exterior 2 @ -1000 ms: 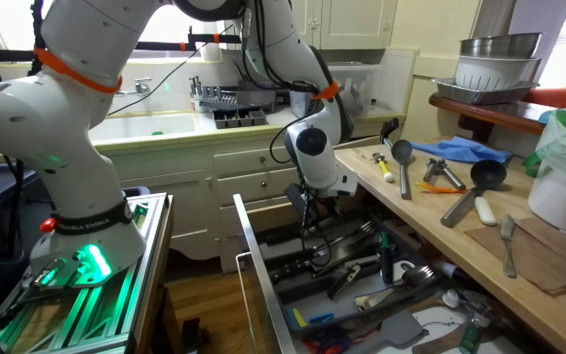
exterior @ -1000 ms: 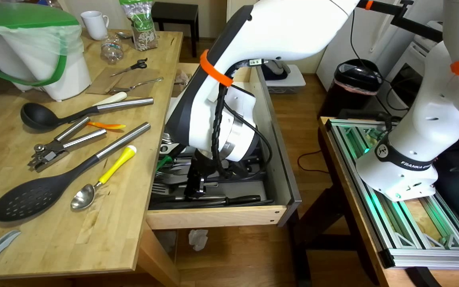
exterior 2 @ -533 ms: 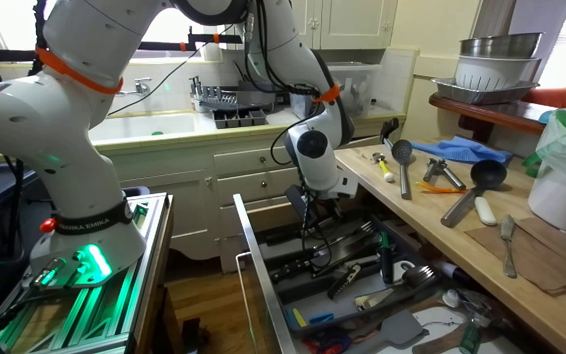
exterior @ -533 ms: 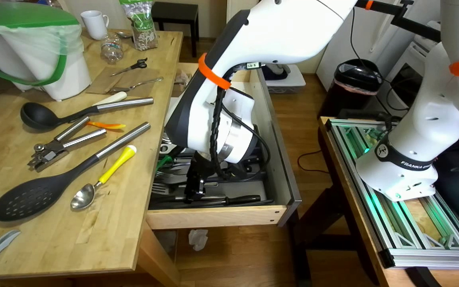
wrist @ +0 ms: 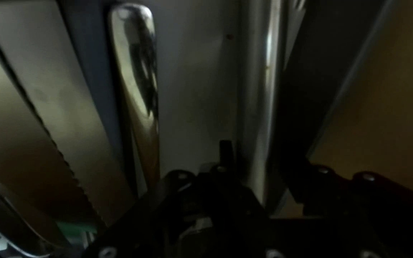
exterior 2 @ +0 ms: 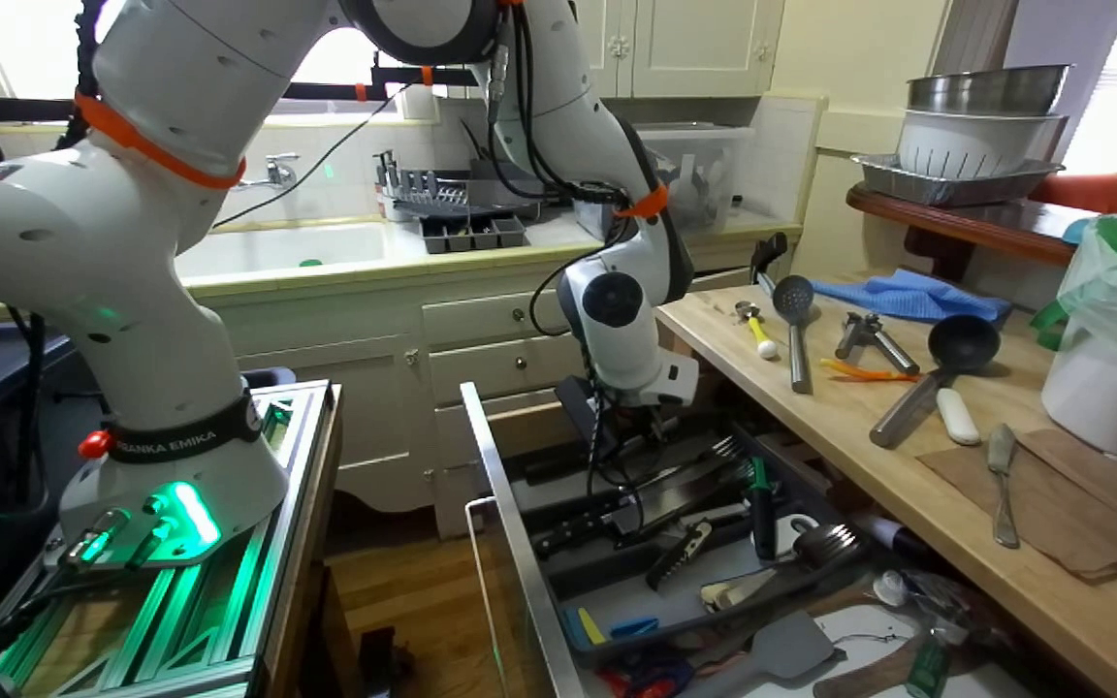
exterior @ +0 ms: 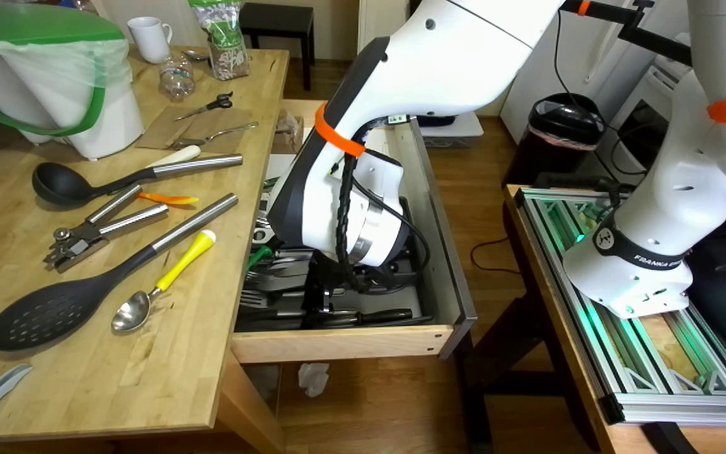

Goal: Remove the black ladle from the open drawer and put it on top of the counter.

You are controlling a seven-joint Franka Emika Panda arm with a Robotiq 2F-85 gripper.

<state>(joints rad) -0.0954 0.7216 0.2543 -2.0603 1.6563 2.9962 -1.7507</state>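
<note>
The pale-wood drawer [exterior: 338,345] is pulled out, with its grey divided tray [exterior 2: 558,567] of utensils inside. My gripper [exterior: 320,310] reaches down into the tray at the drawer's end. In the wrist view its dark fingers [wrist: 260,161] stand apart, either side of a shiny metal shaft [wrist: 262,82]; whether they touch it is too dark to tell. A long black handle [exterior: 387,314] shows beside the gripper. Another black ladle lies in plain view on the wooden counter. The wooden counter [exterior: 167,372] lies beside the drawer; it also shows here [exterior 2: 791,427].
On the counter lie a round-bowled ladle [exterior: 63,184], a slotted spoon [exterior: 48,312], a yellow-handled scoop [exterior: 186,258] and a hinged metal tool [exterior: 95,233]. Knife blades [wrist: 48,89] and a spoon-like handle [wrist: 138,61] lie left of my fingers. A pale drawer wall [wrist: 389,107] stands right.
My gripper has lowered further into the tray and shifted slightly away from the counter. The utensils in the drawer and on the counter have not visibly moved.
</note>
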